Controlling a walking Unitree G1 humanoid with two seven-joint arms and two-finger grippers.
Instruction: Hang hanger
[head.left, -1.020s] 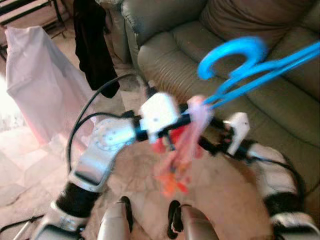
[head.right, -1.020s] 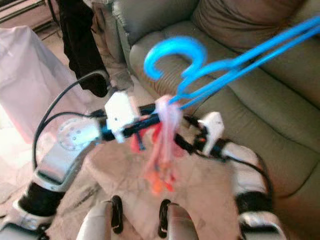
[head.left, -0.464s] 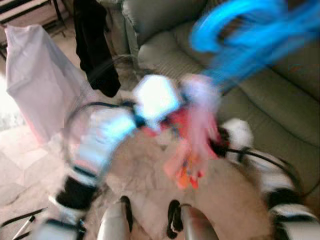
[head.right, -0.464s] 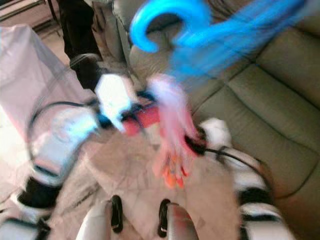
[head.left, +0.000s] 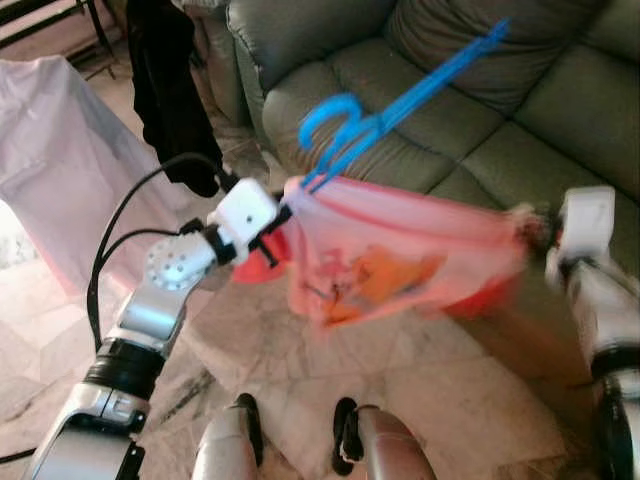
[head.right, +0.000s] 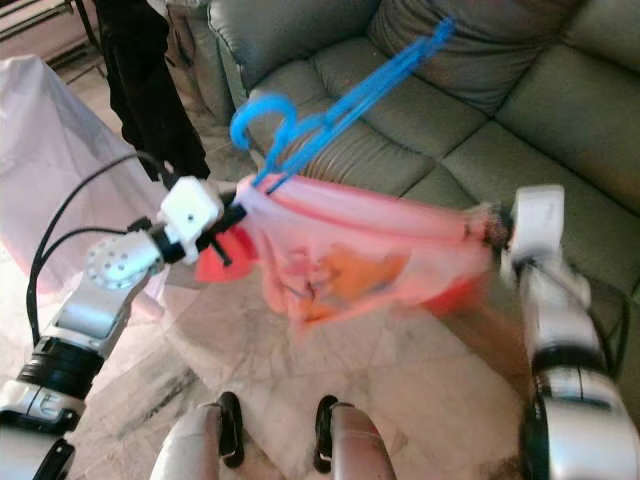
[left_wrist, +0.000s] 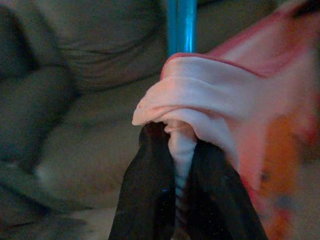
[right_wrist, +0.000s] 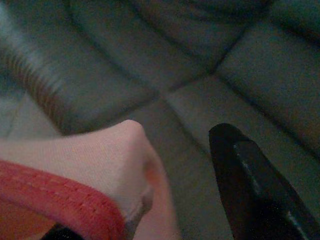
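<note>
On my left wrist camera the two black fingers (left_wrist: 150, 200) are pinched tight on a bunched fold of the pink garment (head.left: 400, 255), with the blue hanger (head.left: 385, 115) rising straight up behind that fold. From the head camera my left gripper (head.left: 280, 222) holds one end of the cloth in the air in front of me, and the hanger's hook and bars stick up and away from that same corner, tilted toward the sofa (head.left: 440, 60).

My right gripper (head.left: 530, 228) sits at the other end of the cloth. On the right wrist camera one black finger (right_wrist: 250, 180) stands apart from the pink fabric, whose red hem (right_wrist: 60, 195) lies across the near corner; I cannot tell whether those fingers are clamped on it.

The garment is stretched between my two arms above the tiled floor (head.left: 450, 400), an orange print on its front. A black garment (head.left: 165, 90) and a pale sheet (head.left: 55, 150) hang off to my left.
</note>
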